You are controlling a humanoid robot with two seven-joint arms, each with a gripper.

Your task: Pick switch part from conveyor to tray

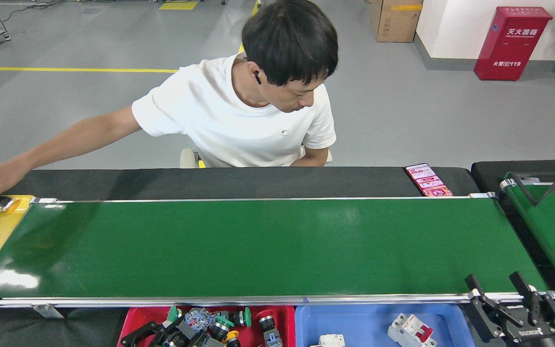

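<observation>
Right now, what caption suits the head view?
Left gripper over the red tray of switch parts; conveyor empty; right gripper idle.
</observation>
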